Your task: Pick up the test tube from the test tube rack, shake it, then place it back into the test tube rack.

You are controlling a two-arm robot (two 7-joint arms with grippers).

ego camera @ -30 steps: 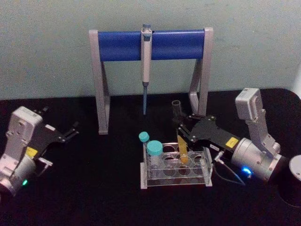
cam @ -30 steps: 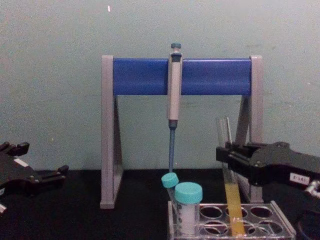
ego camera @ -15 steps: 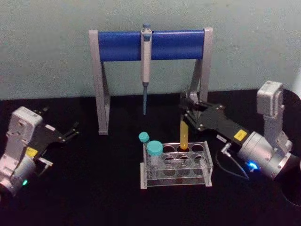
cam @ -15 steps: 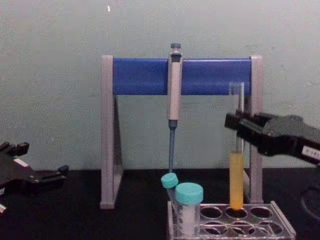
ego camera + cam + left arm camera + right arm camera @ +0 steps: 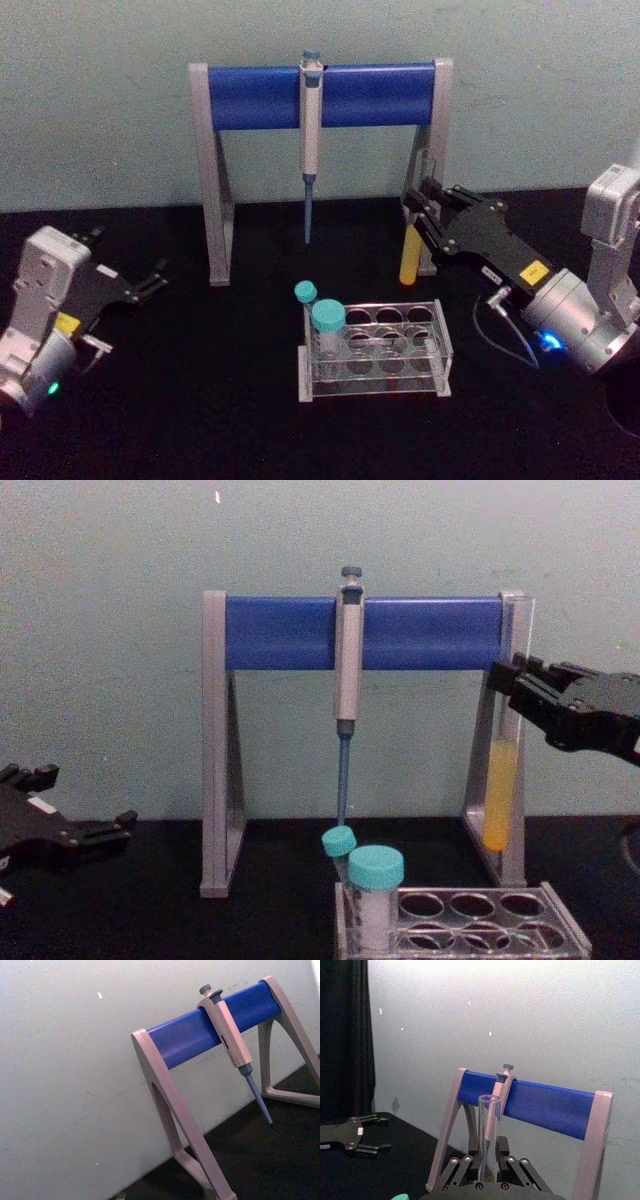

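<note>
Lifted clear of the rack [image 5: 445, 350], the tube [image 5: 499, 795] now hangs upright behind its right end, clenched in the right gripper [image 5: 512, 680]. Left gripper [image 5: 140, 283] rests with fingers spread, well left.

From where I stand, the test tube [image 5: 500, 780] at the right is clear, glossy glass. The rack [image 5: 372, 383] low in the middle is shiny see-through plastic. The tabletop [image 5: 200, 400] looks matt black, cloth-like. The stand [image 5: 215, 200] has dull grey legs and a smooth blue bar. The right gripper [image 5: 515, 685] looks matt black.
</note>
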